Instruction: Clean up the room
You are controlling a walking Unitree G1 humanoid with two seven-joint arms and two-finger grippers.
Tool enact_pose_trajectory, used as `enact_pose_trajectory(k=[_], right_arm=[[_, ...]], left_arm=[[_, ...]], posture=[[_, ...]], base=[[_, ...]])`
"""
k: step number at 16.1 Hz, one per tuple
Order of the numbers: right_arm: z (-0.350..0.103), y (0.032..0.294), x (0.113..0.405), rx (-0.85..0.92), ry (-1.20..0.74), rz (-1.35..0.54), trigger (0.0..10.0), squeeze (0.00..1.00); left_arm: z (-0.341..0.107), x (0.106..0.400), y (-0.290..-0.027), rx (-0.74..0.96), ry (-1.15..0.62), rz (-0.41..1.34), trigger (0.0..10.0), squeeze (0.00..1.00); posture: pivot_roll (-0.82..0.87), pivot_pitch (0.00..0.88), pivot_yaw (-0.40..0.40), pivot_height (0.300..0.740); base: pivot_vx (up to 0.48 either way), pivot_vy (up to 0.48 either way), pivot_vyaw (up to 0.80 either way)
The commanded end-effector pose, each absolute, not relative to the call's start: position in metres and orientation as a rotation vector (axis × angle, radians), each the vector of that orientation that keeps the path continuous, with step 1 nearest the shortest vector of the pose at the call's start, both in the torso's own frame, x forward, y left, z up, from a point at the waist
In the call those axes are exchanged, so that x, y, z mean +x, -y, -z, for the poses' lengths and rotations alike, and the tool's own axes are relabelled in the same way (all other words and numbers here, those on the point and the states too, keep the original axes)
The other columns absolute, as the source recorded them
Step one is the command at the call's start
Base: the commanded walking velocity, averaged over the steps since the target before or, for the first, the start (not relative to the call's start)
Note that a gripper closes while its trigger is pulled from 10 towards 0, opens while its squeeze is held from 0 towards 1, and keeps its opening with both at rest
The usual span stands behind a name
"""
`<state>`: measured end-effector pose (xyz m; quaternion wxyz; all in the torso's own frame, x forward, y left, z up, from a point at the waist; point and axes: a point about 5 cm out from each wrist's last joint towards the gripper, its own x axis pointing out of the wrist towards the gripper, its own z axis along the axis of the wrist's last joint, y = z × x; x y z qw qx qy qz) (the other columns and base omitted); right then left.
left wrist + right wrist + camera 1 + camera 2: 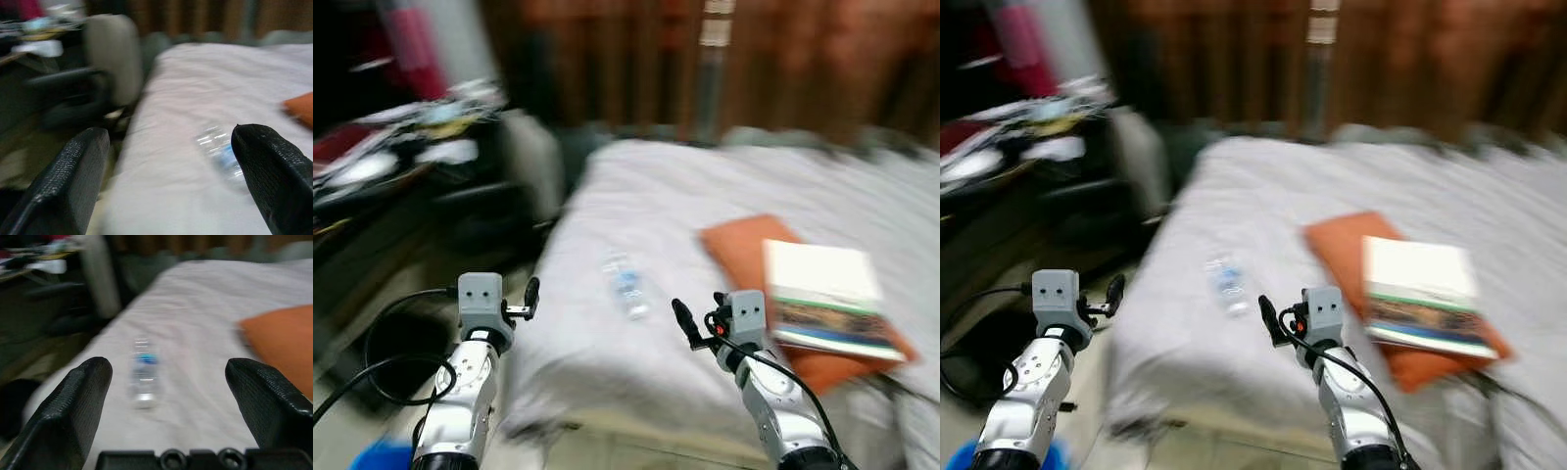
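Both hands are up with fingers spread apart, the left hand point(530, 297) and the right hand point(685, 323), facing the big white bed point(783, 186). An orange pillow point(734, 250) holds a book point(822, 294). The small plastic bottle point(626, 284) lies near the bed's edge; it looks light and slippery, best gripped around its middle.

A brown curtain hangs behind the bed point(724, 186). At the left, a dark cluttered desk point(372, 186) and a blurred chair point(524, 166).
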<state>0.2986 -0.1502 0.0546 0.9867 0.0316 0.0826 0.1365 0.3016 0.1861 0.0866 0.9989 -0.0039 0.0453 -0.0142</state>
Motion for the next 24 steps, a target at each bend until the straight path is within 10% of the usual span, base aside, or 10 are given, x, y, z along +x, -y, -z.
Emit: enact_pose_trajectory(k=[1, 11, 14, 17, 24], right_arm=[[-0.057, 0.149, 0.302, 0.057, -0.166, -0.285, 10.0, 0.0], [-0.059, 0.113, 0.319, 0.088, -0.23, -0.416, 10.0, 0.0], [-0.071, 0.095, 0.337, 0.104, -0.219, -0.426, 10.0, 0.0], [-0.077, 0.076, 0.352, 0.127, -0.275, -0.333, 10.0, 0.0], [-0.083, 0.045, 0.352, 0.131, -0.251, -0.357, 10.0, 0.0]], left_arm=[[-0.084, 0.301, -0.185, -0.008, -0.102, 0.037, 10.0, 0.0], [-0.085, 0.293, -0.184, -0.017, -0.1, 0.035, 10.0, 0.0], [-0.086, 0.289, -0.191, -0.011, -0.114, 0.028, 10.0, 0.0], [-0.104, 0.263, -0.195, 0.047, -0.149, 0.276, 10.0, 0.0], [-0.157, 0.188, -0.185, -0.013, -0.156, 0.536, 10.0, 0.0]], posture=[[-0.05, 0.0, 0.032, 0.74], [0.01, 0.015, 0.002, 0.74], [0.07, 0.115, -0.01, 0.74], [0.25, 0.423, -0.02, 0.74], [0.4, 0.621, 0.054, 0.74]], base=[[0.439, 0.0, 0.0], [0.438, 0.0, 0.13], [0.444, 0.0, 0.0], [0.0, 0.0, 0.0], [0.0, 0.0, 0.0]])
